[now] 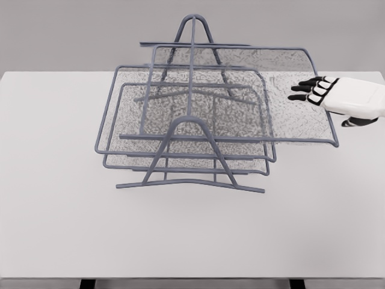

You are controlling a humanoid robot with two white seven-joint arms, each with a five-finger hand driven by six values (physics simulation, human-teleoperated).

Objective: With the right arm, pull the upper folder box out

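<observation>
Wire rack (191,158) mid-frame on white table (54,229), top tray (301,120) slid out toward right, right hand (328,96) at tray's right edge w/ fingers spread, nothing gripped, bare table seen lower frame.

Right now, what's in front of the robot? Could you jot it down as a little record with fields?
setting: white table, simulator render
main object: grey wire rack with stacked mesh trays
upper tray: sticks out to the right, past the trays below
lower trays: sit further to the left in the rack
right hand: at the upper tray's right end, above the mesh, dark fingers loosely extended toward the rack, holding nothing
contact with tray: cannot tell
left hand: not in view
</observation>
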